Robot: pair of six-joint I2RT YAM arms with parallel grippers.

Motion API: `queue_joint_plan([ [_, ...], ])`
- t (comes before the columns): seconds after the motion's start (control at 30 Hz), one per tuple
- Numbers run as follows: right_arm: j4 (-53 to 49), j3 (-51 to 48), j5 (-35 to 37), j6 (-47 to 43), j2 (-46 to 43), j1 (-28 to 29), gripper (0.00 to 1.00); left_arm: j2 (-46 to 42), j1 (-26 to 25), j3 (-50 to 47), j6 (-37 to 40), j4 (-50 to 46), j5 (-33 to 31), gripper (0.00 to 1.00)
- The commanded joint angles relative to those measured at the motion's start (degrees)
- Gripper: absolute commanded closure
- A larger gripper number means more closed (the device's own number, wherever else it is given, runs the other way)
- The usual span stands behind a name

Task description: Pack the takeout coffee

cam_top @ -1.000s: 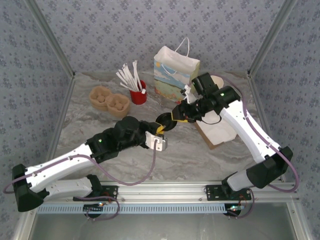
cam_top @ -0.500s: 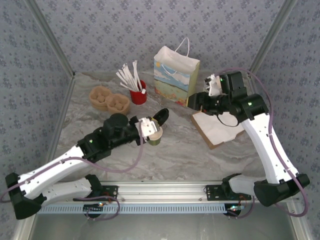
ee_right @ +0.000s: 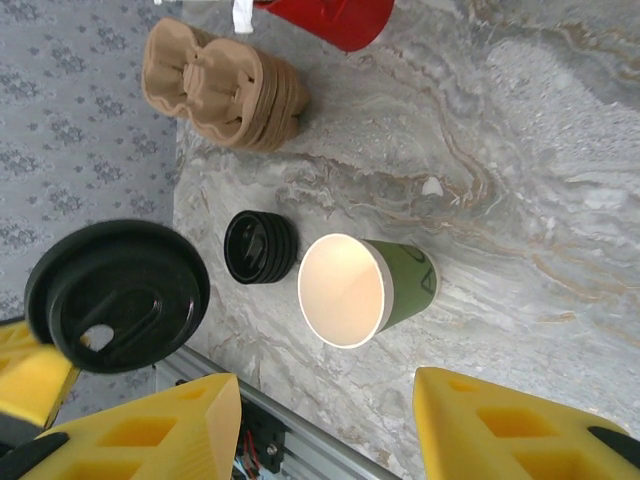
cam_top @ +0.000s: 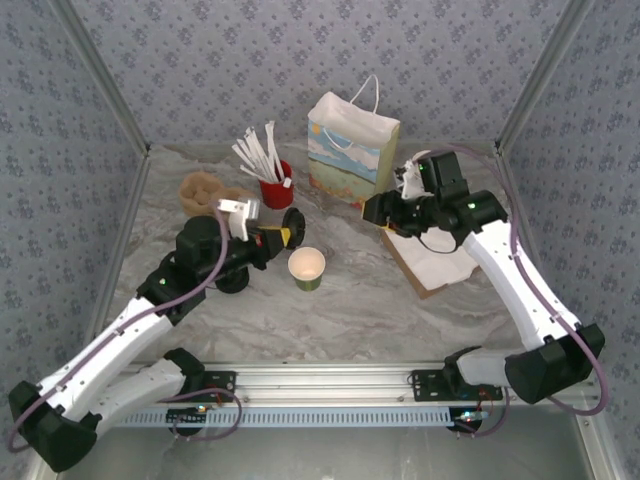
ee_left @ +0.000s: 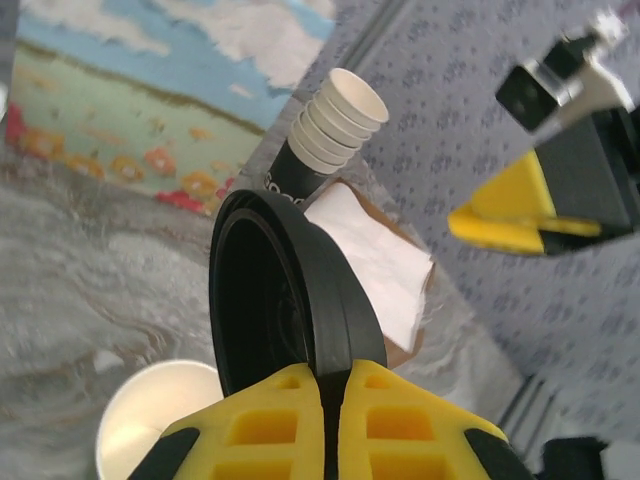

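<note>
The olive-green paper cup (cam_top: 307, 270) of the takeout coffee stands upright on the table with its top open (ee_right: 400, 285). Its round black lid (ee_left: 290, 290) is pinched by the rim, on edge, in my left gripper (ee_left: 335, 372), which is shut on it. In the top view the left gripper (cam_top: 283, 231) hovers up and left of the cup, apart from it. The lid (ee_right: 120, 295) hangs in the air left of the cup. My right gripper (ee_right: 325, 385) is open and empty, high above the cup; in the top view the right gripper (cam_top: 376, 210) is just below the gift bag (cam_top: 350, 150).
A stack of black lids (ee_right: 260, 247) lies just left of the cup. Brown cup carriers (cam_top: 205, 192) and a red cup of white sticks (cam_top: 276, 187) stand at the back left. White napkins on a brown board (cam_top: 430, 258) lie right, with stacked white cups (ee_left: 335, 125).
The right gripper opened wider and pulled back toward the bag. The left gripper carried the lid over the cup, then up and left; the cup now stands alone.
</note>
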Motion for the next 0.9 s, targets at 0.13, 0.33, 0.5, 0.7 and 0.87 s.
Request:
queue_joint_plan([
  [0.13, 5.5, -2.7, -0.7, 3.6, 3.1, 3.1, 0.49, 0.5, 4.0, -5.5, -24.8, 7.1, 9.9, 0.91],
  [0.33, 8.5, -4.2, 0.0, 5.2, 5.0, 4.5, 0.49, 3.8, 4.9, -10.1, -30.1, 11.0, 12.3, 0.91],
  [0.5, 10.4, -4.9, 0.2, 5.8, 7.3, 5.6, 0.49, 6.5, 5.5, -12.1, -31.1, 15.1, 14.2, 0.91],
  [0.7, 14.0, -5.8, -0.4, 7.3, 9.5, 6.8, 0.5, 8.7, 5.9, -13.9, -31.5, 18.4, 15.4, 0.91],
  [0.87, 16.2, -6.8, -1.0, 8.3, 11.4, 7.6, 0.5, 9.6, 7.2, -15.9, -31.8, 20.6, 16.1, 0.9],
])
